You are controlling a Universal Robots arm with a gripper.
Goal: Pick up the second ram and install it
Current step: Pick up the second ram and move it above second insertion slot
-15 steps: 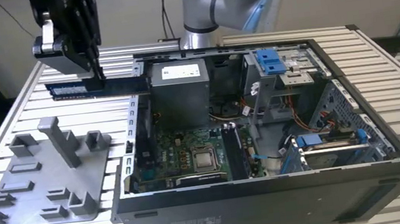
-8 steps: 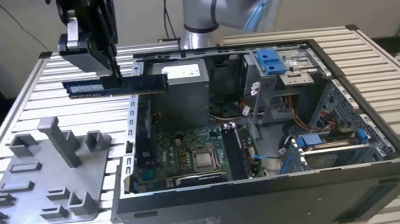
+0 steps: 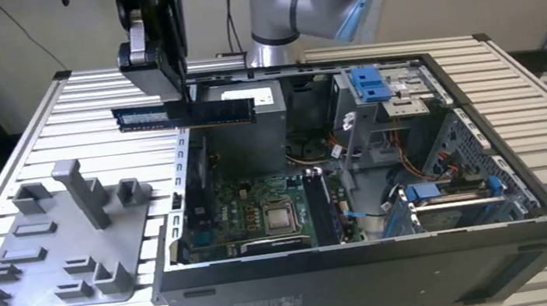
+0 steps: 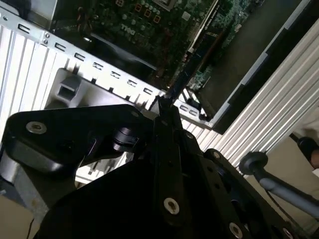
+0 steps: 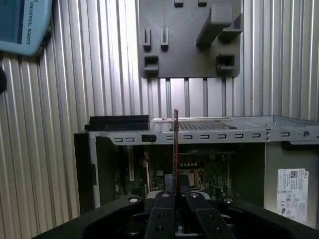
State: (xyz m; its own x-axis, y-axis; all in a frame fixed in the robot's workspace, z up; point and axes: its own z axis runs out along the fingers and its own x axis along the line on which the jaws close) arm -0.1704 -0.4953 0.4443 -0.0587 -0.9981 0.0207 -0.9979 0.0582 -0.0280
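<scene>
Robotics lab: slatted aluminium bench [image 3: 67, 108], opened computer case [image 3: 373, 285].

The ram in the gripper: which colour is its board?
The second ram is dark blue, seen best in the exterior view.

My tool [image 3: 175, 94] is matt black, with bright metal screw heads [image 4: 171, 204] in the second wrist view. The second ram [image 3: 185, 114] it pinches is a dark blue board with a slight sheen. The table [image 3: 89, 97] is ribbed, pale, satin metal. The fixture plate [image 3: 57, 258] looks like dull grey plastic, the computer case [image 3: 373, 281] like dark painted sheet metal.
</scene>
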